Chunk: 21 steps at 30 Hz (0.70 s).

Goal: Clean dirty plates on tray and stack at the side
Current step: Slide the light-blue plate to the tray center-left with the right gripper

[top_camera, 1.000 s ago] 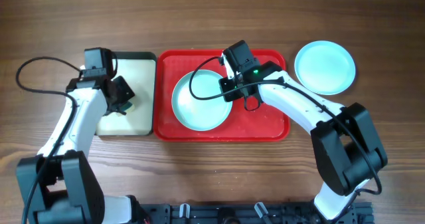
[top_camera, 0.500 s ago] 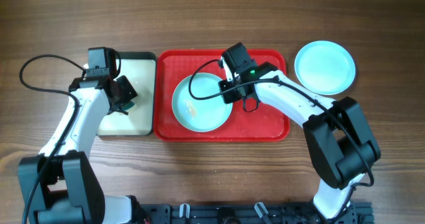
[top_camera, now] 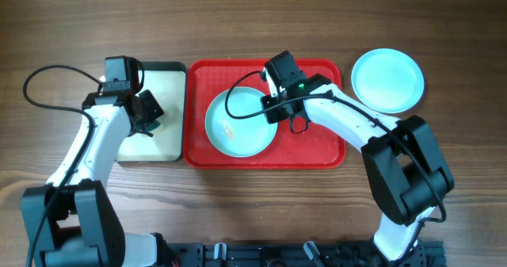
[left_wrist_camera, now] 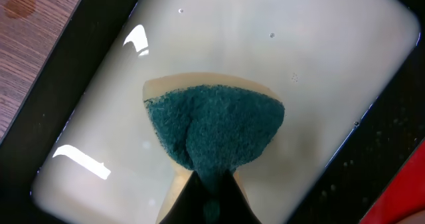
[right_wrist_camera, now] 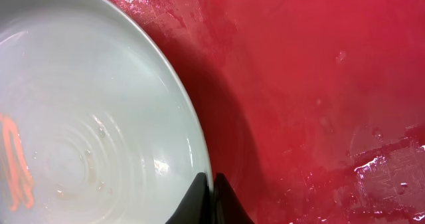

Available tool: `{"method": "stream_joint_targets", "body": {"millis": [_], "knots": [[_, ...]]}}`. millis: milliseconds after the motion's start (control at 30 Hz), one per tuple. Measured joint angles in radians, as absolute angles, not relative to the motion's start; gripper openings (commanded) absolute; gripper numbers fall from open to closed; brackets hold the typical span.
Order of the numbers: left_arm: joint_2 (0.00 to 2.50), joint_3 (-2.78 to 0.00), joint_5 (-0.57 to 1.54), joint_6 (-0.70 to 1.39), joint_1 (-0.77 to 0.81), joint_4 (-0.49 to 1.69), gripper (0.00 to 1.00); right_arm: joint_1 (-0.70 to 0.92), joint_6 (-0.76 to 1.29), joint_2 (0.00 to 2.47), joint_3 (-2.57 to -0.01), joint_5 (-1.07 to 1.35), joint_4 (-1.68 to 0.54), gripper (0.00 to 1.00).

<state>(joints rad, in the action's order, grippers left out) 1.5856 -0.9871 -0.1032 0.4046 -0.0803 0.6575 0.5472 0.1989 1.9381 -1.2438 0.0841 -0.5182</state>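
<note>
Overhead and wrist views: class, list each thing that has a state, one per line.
Tray plate: dirty, orange smear, rim pinched.
Side plate: on the table, looks clean.
Tray: wet.
Sponge: held over the small tray.
Left gripper: shut on sponge.
Right gripper: shut on tray plate.

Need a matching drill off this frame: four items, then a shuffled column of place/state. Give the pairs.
Items
1. sponge
2. left plate
3. right plate
4. red tray

Place or state
a. on the table, off both trays
b. wet, holds one plate
c. orange smear inside
d. teal, over the cream tray

Pairs: 1-d, 2-c, 3-a, 4-b
</note>
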Motion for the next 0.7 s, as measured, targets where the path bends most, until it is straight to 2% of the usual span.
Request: {"method": "stream_joint_targets", "body": {"millis": [700], "knots": [[1.586,-0.987,-0.103,0.405,-0.080,0.658,0.04,0.547,0.152,1.938,-1.244,0.104,-0.517,0.04]]}}
